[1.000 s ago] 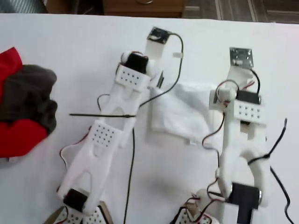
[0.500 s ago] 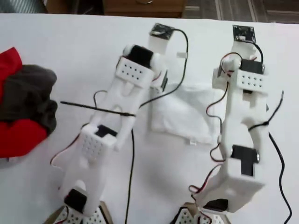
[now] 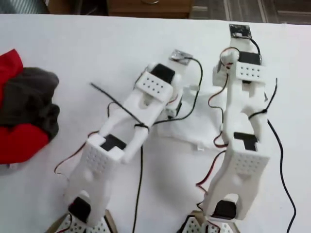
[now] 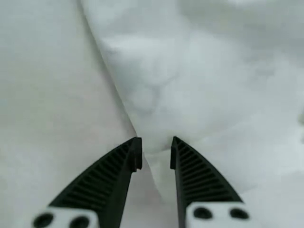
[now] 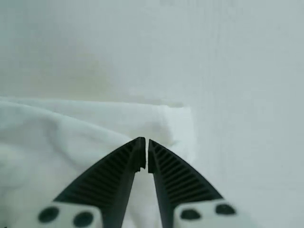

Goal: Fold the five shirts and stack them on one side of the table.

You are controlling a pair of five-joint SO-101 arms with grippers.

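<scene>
1. The white shirt (image 3: pixel 194 131) lies flat a bit right of centre in the high view, on the white table (image 3: pixel 87 48). It's between the 2 arms, which cover part of it.
2. Left gripper (image 4: pixel 156 153) has a narrow gap between its fingers, with the tips right at the shirt's left edge. The edge runs into the gap, but I can't tell if any cloth is pinched.
3. Right gripper (image 5: pixel 146 153) is pretty much closed, with just a sliver between the tips. It's down on the shirt by its upper right corner, and I can't tell if it has cloth either.
4. Red and grey shirts sit in a bunched pile (image 3: pixel 24 116) at the left edge of the frame, well apart from both arms.
</scene>
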